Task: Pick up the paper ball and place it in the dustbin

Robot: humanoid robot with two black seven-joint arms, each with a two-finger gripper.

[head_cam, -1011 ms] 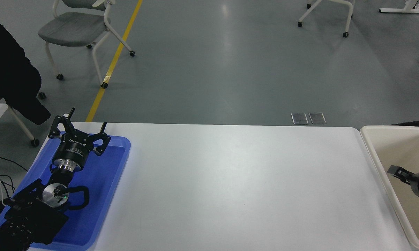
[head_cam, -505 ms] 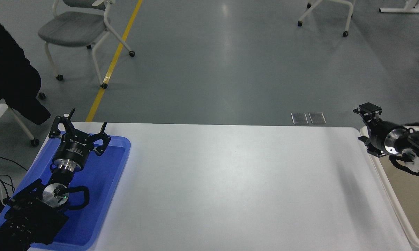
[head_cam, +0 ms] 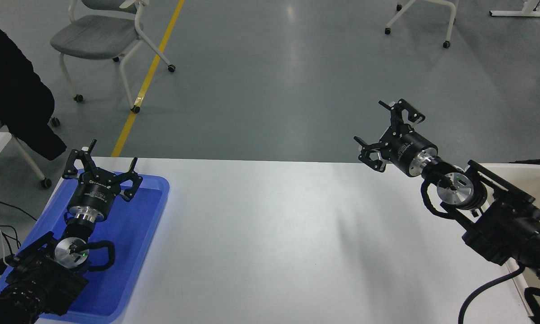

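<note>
The right gripper (head_cam: 384,130) is up over the table's (head_cam: 274,234) far right edge with its fingers spread wide and nothing between them, and I can't spot the paper ball anywhere. Part of the dustbin (head_cam: 528,173) shows behind the right arm, so its inside is partly hidden. The left gripper (head_cam: 103,168) sits parked over the blue tray (head_cam: 139,234), fingers open too.

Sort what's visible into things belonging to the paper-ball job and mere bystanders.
Job: dustbin at the table's right end; right gripper, open and empty. No paper ball is visible.
Bystanders: blue tray; parked left gripper over it; chairs; white table.
</note>
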